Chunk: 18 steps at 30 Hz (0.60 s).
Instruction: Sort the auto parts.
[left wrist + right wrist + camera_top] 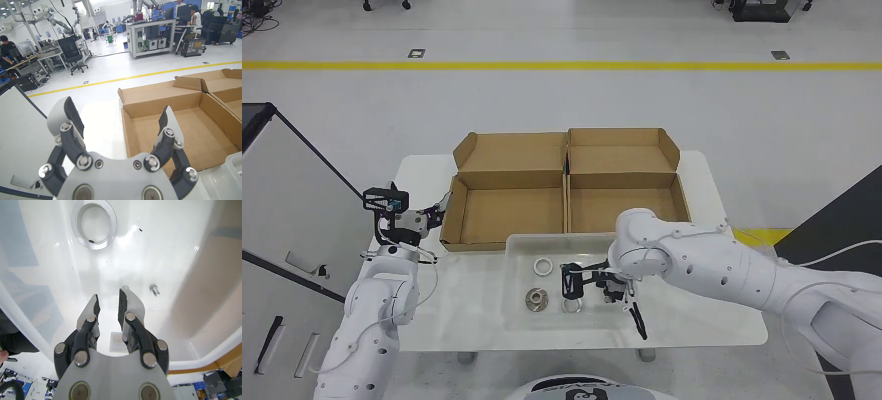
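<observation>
- A small silver bolt [154, 290] and a flat silver metal ring [113, 226] are seen lying apart in the translucent white plastic bin [198, 361], right wrist view.
- A white ring [540, 266] and a flanged grey part [535, 297] are added by the top view.
- The right gripper [109, 294] is held beside the bolt, released and empty.
- The left gripper [117, 103] is spread wide by a brown cardboard box [211, 109].
</observation>
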Each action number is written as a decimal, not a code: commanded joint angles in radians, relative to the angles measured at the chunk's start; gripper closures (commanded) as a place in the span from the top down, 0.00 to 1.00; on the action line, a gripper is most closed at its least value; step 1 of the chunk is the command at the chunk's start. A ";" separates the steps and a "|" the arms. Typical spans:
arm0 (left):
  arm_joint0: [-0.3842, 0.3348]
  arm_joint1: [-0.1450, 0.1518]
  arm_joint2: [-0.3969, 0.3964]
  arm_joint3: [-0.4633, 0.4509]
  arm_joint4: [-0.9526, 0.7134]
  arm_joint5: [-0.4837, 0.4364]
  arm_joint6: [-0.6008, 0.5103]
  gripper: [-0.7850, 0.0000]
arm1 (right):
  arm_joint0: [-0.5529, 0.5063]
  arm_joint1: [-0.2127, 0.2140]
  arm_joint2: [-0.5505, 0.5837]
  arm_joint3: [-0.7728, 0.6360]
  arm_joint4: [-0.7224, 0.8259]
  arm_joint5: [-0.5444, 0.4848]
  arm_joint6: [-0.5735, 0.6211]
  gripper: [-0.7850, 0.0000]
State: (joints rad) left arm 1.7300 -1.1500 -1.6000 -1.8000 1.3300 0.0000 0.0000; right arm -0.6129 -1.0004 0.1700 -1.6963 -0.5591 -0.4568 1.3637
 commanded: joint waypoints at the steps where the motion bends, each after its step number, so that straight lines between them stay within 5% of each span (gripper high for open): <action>1: 0.000 0.000 0.000 0.000 0.000 0.000 0.000 1.00 | -0.002 -0.005 0.000 0.006 -0.002 -0.001 -0.001 0.32; 18: 0.000 0.000 0.000 0.000 0.000 0.000 0.000 1.00 | 0.007 -0.025 0.000 0.039 -0.025 0.005 0.005 0.34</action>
State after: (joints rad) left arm 1.7300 -1.1500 -1.6000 -1.8000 1.3300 0.0000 0.0000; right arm -0.6052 -1.0254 0.1700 -1.6604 -0.5819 -0.4515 1.3690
